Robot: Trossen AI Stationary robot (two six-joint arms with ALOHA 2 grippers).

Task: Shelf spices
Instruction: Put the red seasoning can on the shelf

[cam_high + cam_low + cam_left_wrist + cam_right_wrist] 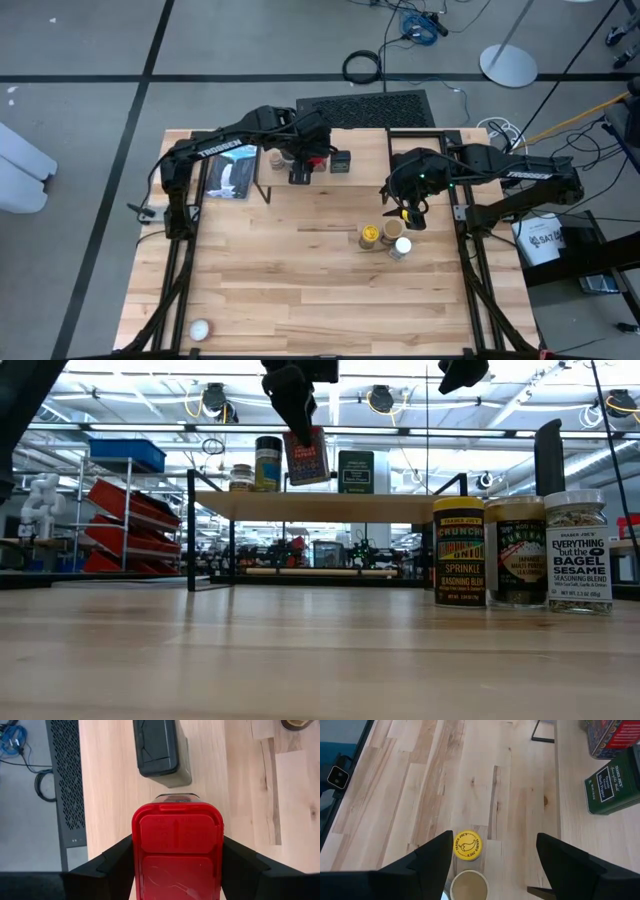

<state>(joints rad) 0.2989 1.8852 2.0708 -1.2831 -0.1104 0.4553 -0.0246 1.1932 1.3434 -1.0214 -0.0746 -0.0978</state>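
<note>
Pale butcher-block planks make up the tabletop (300,280) I work over, set on a grey floor crossed by dark lines, with cables and a black perforated panel (365,108) at the far edge; across the table the room shows red bins on racks and ceiling lights. Going left to right: a small white ball (199,329) lies near the front left corner, and a flat blue-and-black package (231,173) lies under my left arm. Next comes the shelf (320,506), a light wood plank on thin black legs at the back of the table, with a small dark-lidded jar (240,477) and a taller dark-capped jar (268,463) at its left end. My left gripper (177,865) hangs over the shelf with its fingers clamped on the sides of the red tin (177,847), which hangs tilted, its base just above the plank. The black square tin (160,747) stands on the plank just right of it. Farther right, on the tabletop in front of the shelf, the yellow-lidded jar (369,235), the tan-lidded jar (393,228) and the white-lidded jar (400,247) cluster together. My right gripper (495,857) hovers above that cluster, fingers spread wide, empty and touching nothing.
</note>
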